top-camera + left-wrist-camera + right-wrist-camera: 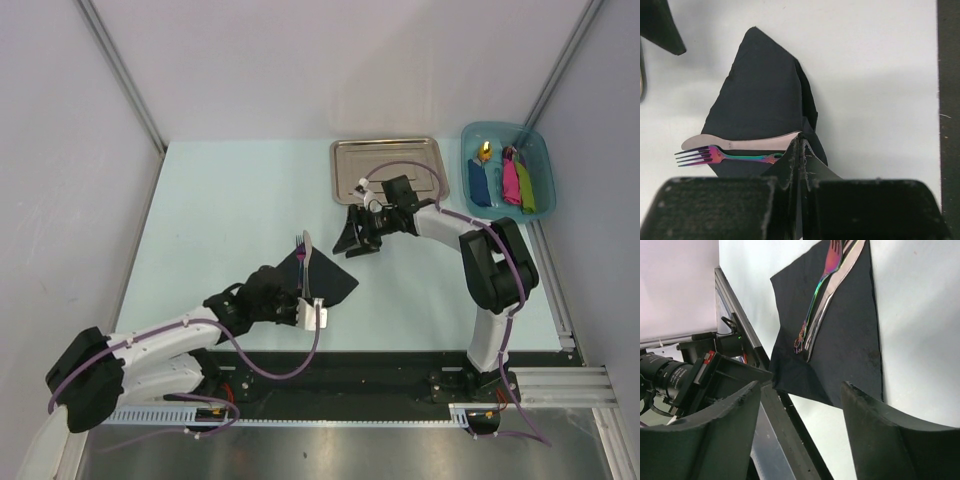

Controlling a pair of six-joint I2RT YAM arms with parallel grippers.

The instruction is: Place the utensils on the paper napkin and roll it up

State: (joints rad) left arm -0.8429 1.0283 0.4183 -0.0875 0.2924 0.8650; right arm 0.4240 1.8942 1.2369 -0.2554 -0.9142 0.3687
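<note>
The black paper napkin (330,278) lies on the table with a fork (715,156) and a knife (740,144) side by side across it. The fork has an iridescent purple-green handle. My left gripper (303,300) is shut on the napkin's near corner, which is lifted but not yet over the handle ends (799,150). My right gripper (358,243) hovers open just beyond the napkin's far side with nothing between its fingers (890,430). From the right wrist, the napkin (850,330), the fork (826,275) and the knife (842,270) lie ahead of the jaws.
A shiny steel tray (388,165) sits at the back behind my right gripper. A teal bin (507,190) at the back right holds blue, pink and green items. Walls close in left, right and back; a black strip (949,100) runs along the table's near edge.
</note>
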